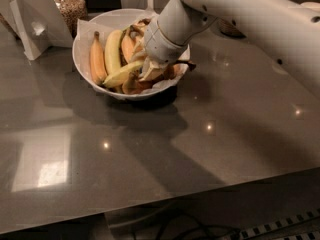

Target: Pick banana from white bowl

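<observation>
**Grey tabletop, gripper down among the fruit**

Glossy grey table (150, 159) fills the near half of the view, carrying small glints of light, with dark cables (200, 231) just visible below its front edge, well short of the gripper. Beyond that bare stretch we find the white bowl (82, 59), paper-lined, and the gripper (150, 73) sits inside it, low among the fruit on the arm's side of the bowl. We cannot tell whether it is wide, narrow or clamped on anything (the wrist hides most of it). The banana (121, 74), pale and slim, lies slantwise in the bowl. Its middle meets the gripper and one end reaches away from it toward the bowl's near wall. Farther from the gripper on that same side, a yellow banana (113, 49) and an orange-yellow banana (96, 59) rest lengthwise against the wall. Behind the gripper the white arm (240, 14) climbs out of view. Farthest off stand a glass jar of grains (70, 6) and a white folded stand (30, 26), both beyond the bowl.
</observation>
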{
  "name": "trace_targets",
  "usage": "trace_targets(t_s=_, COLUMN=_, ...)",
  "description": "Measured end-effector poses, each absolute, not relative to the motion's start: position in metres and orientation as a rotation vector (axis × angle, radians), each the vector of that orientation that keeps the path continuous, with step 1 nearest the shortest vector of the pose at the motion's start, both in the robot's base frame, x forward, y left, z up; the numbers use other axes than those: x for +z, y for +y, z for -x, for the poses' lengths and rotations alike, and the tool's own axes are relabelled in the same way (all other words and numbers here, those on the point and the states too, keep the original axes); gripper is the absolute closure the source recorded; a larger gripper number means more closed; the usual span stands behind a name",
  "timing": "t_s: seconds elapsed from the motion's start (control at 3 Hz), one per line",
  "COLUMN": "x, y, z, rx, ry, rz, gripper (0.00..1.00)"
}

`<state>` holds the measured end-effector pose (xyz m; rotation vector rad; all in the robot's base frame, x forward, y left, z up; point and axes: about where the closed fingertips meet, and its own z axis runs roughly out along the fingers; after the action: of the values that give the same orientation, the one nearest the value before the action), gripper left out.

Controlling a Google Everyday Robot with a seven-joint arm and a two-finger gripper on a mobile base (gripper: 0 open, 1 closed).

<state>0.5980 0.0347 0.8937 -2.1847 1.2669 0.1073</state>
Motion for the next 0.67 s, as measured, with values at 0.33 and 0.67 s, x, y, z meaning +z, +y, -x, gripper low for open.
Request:
trace_targets(t_s=0.33, x=0.918, y=0.023, z=-0.601, rx=0.052, ry=1.267, rz=2.165, gripper=1.00)
trace_targets(t_s=0.67, x=0.954, y=0.007, z=-0.602, rx=-0.013, ry=1.271, rz=2.140, gripper=1.00)
